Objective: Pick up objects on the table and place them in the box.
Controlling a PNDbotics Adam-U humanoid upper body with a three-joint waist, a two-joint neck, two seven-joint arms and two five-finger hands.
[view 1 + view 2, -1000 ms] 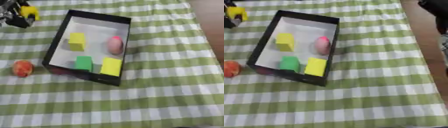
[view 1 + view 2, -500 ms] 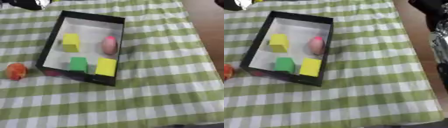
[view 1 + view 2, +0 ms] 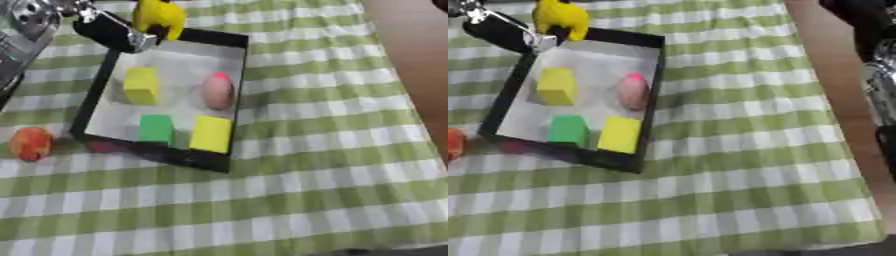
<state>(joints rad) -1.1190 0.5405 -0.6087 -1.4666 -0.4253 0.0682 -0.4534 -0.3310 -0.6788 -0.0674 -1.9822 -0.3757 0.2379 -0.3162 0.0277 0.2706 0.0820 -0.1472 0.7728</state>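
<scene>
You get bright, even light; both views are motion-blurred throughout, soft shadows lie inside the box (image 3: 236,95), no glare.

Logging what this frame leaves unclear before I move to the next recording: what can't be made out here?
- Left hand: blur hides how its fingers meet the yellow object at the box far edge, in both views.
- Yellow object: cut off by the top edge, its shape unclear.
- Dark reddish patch: on the outer face of the box's near wall.
- Orange-red round object: cut by the left edge in the right eye view.
- Right hand: only partly in view; black fingers and silvery metal parts at the right eye view's edge.
</scene>
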